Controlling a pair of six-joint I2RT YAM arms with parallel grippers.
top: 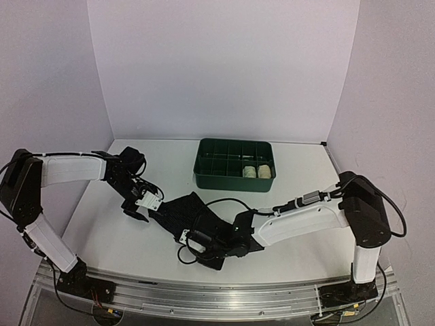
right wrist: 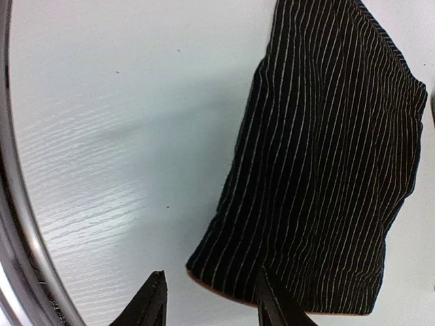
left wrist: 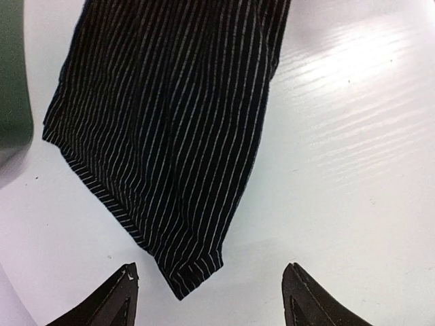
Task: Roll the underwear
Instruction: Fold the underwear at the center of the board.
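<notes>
Top external: one striped black underwear (top: 180, 208) flat on the surface (top: 102, 234), left pincer (left wrist: 211, 272) and right pincer (right wrist: 211, 275) both open, two rolls (top: 257, 171) in the one tray (top: 204, 179).

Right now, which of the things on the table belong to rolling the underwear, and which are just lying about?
Belongs to the job:
- black pinstriped cloth underwear, lying unrolled
- two rolled cream cloth bundles

Just there:
- green divided plastic tray, holding those bundles
- white table
</notes>
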